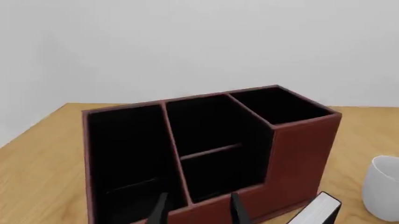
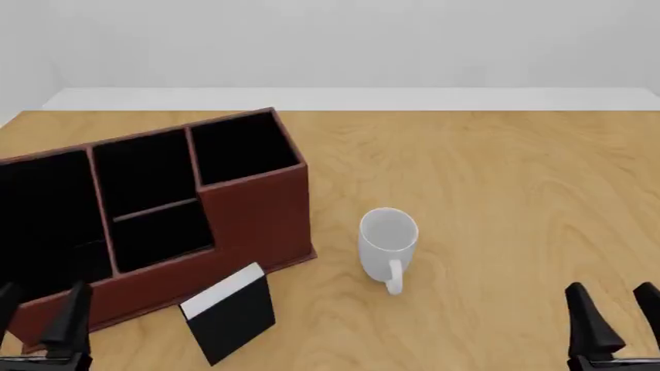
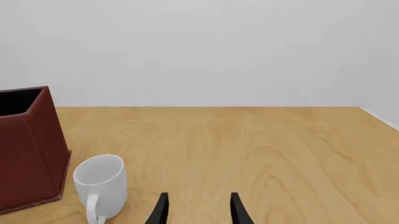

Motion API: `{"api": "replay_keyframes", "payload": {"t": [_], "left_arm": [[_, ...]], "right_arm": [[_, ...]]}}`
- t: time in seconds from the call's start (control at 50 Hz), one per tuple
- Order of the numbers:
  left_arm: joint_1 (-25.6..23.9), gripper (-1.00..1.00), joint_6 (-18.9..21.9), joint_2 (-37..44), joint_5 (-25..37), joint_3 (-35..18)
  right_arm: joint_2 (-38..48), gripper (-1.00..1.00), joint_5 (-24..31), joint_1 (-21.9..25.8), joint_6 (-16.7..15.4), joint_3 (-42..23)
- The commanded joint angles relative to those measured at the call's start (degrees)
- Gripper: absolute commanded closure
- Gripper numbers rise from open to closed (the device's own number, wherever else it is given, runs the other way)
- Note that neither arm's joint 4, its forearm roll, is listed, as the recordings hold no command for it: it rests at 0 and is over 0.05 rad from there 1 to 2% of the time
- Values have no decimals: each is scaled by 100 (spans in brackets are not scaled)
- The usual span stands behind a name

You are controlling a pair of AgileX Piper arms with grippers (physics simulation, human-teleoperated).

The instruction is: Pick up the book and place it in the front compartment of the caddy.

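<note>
- Since book [image 2: 231, 313] stands upright on table [image 2: 484, 185], touching caddy [image 2: 253, 205] front wall, left hand [image 2: 42, 313] is nearer: come from above, pinch across cover.
- Both hands parted, holding nothing; right hand [image 2: 610, 309] well apart.
- Caddy compartments look bare; mug [image 2: 388, 238] looks empty.

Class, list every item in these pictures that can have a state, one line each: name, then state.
book: standing upright on the table, closed, against the caddy's front, ungripped.
caddy: upright, visible compartments empty.
mug: upright, empty, handle toward the arms.
left gripper: open, holding nothing.
right gripper: open, holding nothing.
</note>
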Motion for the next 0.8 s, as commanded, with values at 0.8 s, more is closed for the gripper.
{"api": "replay_keyframes", "payload": {"t": [0.8], "left_arm": [[-3223, -100, 2035, 2711, 1150, -4047]], "right_arm": [[34, -100, -18, -4, 7, -7]]}}
